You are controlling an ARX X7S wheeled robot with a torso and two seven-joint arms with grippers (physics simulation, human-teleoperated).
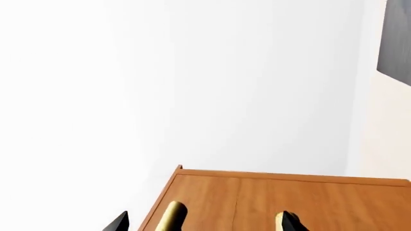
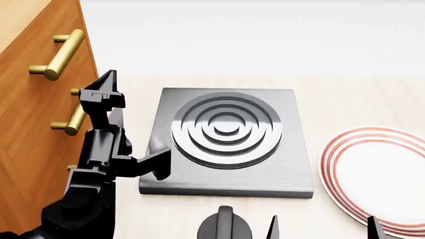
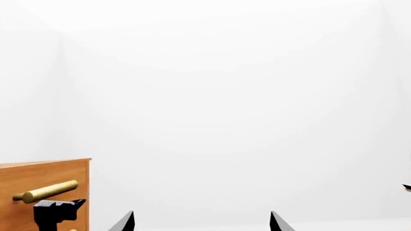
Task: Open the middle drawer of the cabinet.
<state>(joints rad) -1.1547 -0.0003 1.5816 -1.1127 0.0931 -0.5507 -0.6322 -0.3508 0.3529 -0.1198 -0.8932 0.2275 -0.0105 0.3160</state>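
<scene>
Item: middle drawer [image 2: 33,134], orange-brown wood-grain front with one brass cylindrical bar handle [image 2: 71,121], central of three in the boxy orange-brown cabinet [image 2: 27,74] at the far left of the worktop [image 2: 345,99].

Handling, by judgement: rigid box on slides, likely to resist a little, then run straight out; smooth round bar may slip. Take hold across the bar's middle.

Left claw [image 2: 89,89]: black, spread, raised beside the handle, one tip close to the bar, not closed on it.

Right claw [image 3: 200,221]: spread, holding nothing, at the near edge.

Adjacent: grey square stove plate [image 2: 229,144] with concentric rings; white red-rimmed plate [image 2: 371,174], right.
</scene>
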